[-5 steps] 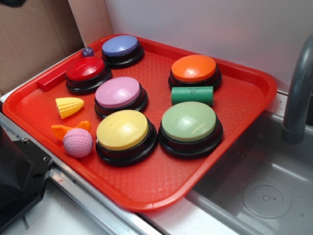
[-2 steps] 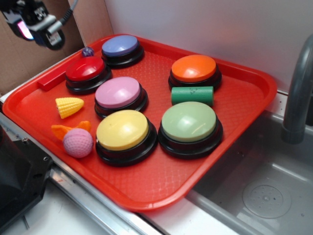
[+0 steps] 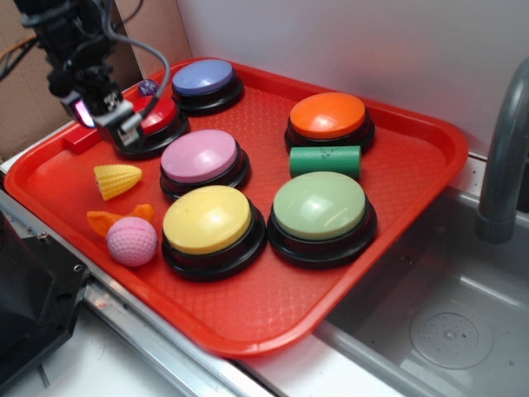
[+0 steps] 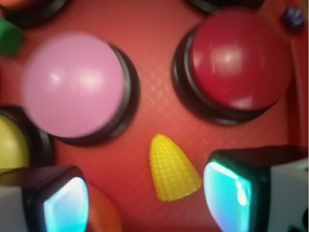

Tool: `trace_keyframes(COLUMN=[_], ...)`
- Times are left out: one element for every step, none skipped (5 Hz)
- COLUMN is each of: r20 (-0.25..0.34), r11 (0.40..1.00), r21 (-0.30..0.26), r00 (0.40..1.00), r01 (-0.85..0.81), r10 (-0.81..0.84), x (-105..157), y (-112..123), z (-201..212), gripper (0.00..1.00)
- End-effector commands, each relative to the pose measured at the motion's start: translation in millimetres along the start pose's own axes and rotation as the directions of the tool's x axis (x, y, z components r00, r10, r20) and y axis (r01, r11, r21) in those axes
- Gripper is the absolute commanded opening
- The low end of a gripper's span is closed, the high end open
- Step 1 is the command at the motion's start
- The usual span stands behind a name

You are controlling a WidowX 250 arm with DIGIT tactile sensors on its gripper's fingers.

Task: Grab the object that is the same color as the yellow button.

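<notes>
The object, a small yellow toy corn cob [image 3: 116,179], lies on the red tray [image 3: 273,306] left of the pink button. The yellow button [image 3: 207,221], large and domed on a black base, sits near the tray's front. My gripper [image 3: 106,121] hangs open above the tray, just behind the corn and in front of the red button [image 3: 157,118]. In the wrist view the corn [image 4: 172,168] lies below and between my two fingers [image 4: 232,193], closer to the right one, with nothing gripped. My gripper [image 4: 147,200] is clear of it.
Pink [image 3: 198,157], blue [image 3: 202,78], orange [image 3: 327,115] and green [image 3: 319,207] buttons share the tray with a green cylinder [image 3: 325,160], a pink dimpled ball [image 3: 131,241], an orange toy piece [image 3: 103,220] and a red block [image 3: 83,139]. A sink [image 3: 446,322] and faucet [image 3: 504,157] lie right.
The gripper came in from the upper left and has dropped down and right toward the tray, now hanging low over the corn. Nothing on the tray has moved.
</notes>
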State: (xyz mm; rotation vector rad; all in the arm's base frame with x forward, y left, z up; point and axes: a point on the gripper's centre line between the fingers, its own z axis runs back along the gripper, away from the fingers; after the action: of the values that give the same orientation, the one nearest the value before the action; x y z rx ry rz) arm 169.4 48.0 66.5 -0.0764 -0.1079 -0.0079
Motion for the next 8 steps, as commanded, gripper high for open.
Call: trace_keyframes(r20=[-0.057,-0.082,-0.056,-0.083,-0.083,-0.058,0.006,0.047], r11=[0.998,0.996,0.996,0.996,0.996,0.989,0.994,0.995], r21=[0.05,0.087,0.084,0.088,0.093,0.129,0.055,0.038], r00=[0.998,0.996,0.998,0.996,0.996,0.995,0.996,0.995], r01=[0.036,0.031,0.008,0.017,-0.012,-0.071,-0.095,-0.087], r10=[-0.033,-0.023,-0.003,-0.01,0.019,0.079,0.095,0.085], x=[-7.5,-10.1,-10.3,-9.8,-1.1,18.5,46.6,70.3], y=[14.2,20.4,20.7,18.1,13.6,0.6,-29.7,-52.8], z=[-31.7,-42.5,-46.1,-40.1,-24.4,8.9,52.4,89.4], gripper=[1.0,1.0,0.88,0.0,0.0,0.0,0.0,0.0])
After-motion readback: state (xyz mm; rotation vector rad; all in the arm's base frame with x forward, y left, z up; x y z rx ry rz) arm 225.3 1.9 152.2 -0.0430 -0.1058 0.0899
